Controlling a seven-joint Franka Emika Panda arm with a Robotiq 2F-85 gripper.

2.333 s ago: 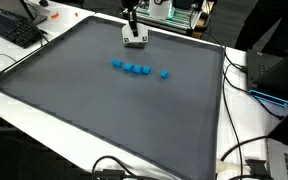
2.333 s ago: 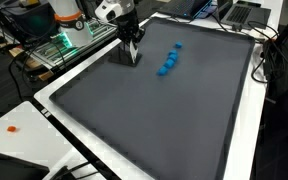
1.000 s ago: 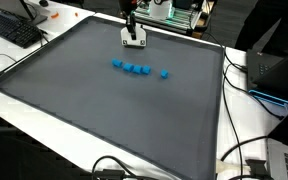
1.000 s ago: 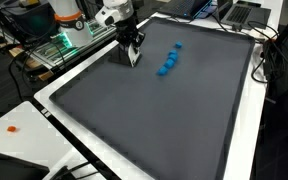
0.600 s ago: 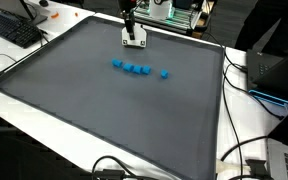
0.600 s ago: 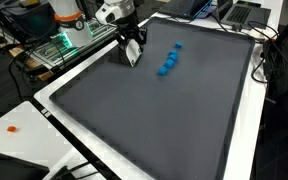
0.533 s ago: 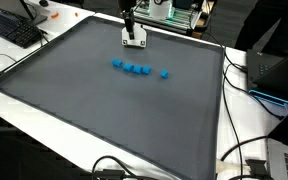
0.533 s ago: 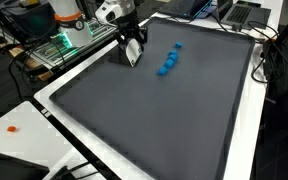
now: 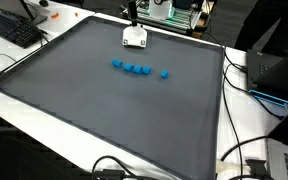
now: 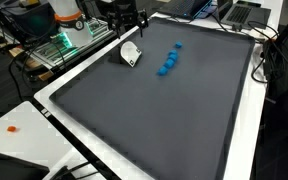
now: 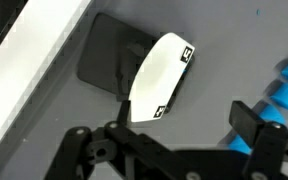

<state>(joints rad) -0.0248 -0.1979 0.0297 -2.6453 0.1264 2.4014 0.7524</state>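
Observation:
A small object with a curved white top and black underside (image 9: 134, 38) (image 10: 130, 54) lies on the dark grey mat (image 9: 104, 110) near its far edge. In the wrist view the white piece (image 11: 159, 78) shows small black square marks, with its black part (image 11: 109, 62) beside it. My gripper (image 9: 130, 12) (image 10: 127, 20) hangs above the object, apart from it. It is open (image 11: 184, 128) and nothing sits between its fingers (image 11: 249, 120). A short row of several blue blocks (image 9: 134, 69) (image 10: 168, 62) (image 11: 284, 92) lies towards the middle of the mat.
The mat lies on a white table (image 9: 44, 105) (image 10: 44, 120). A keyboard (image 9: 12, 30) sits at one corner. Cables (image 9: 239, 160) and a laptop (image 9: 274, 75) lie along one side, and electronics (image 10: 59, 45) stand behind the arm's base.
The gripper was shut on the white and black object; it has opened, let go and risen above it. The object now rests alone on the mat. The blue blocks have not moved.

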